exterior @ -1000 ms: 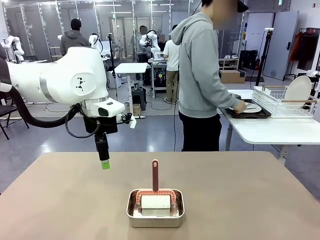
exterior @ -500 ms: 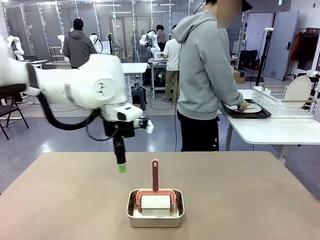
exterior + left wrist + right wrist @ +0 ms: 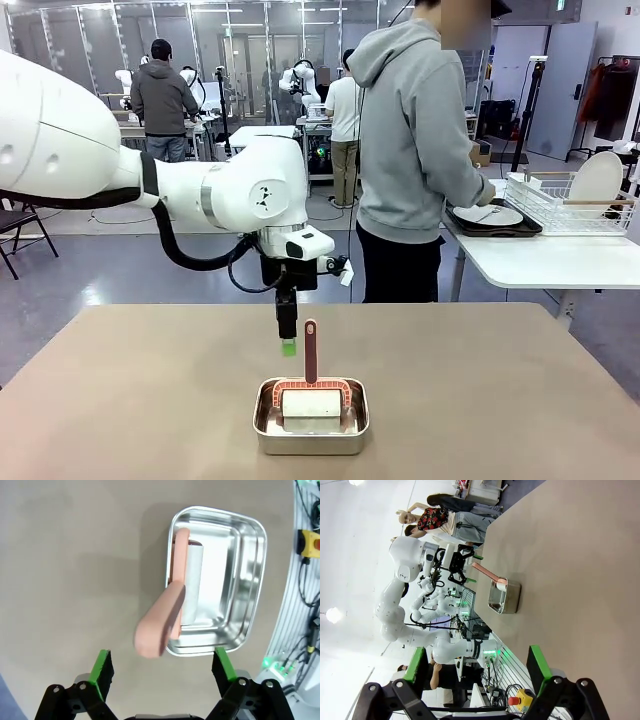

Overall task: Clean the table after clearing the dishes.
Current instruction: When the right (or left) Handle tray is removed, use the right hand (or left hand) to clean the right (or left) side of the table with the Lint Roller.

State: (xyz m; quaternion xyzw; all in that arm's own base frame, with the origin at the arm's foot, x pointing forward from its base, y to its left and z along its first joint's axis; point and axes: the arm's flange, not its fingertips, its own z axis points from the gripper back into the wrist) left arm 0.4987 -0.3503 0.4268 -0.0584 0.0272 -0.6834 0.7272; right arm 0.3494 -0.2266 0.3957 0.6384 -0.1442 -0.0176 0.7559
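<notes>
Silver pan point(image 3: 311, 430) at lower centre of the bench point(image 3: 150, 400) props the roller point(image 3: 310, 352) handle-up, seemingly for grasping. The left gripper point(image 3: 288, 343) hovers beside it, fingers spread, and the right gripper point(image 3: 477, 652) is likewise spread. The dishes point(image 3: 488, 214) sit at middle right on the white table point(image 3: 540, 262).

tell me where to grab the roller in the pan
Take the roller by its handle, upper half, from above. The handle stands clear of the pan, while the drum lies low between the walls. The open left pincer hangs just beside it; probably a small sideways shift sets the jaws astride.
</notes>
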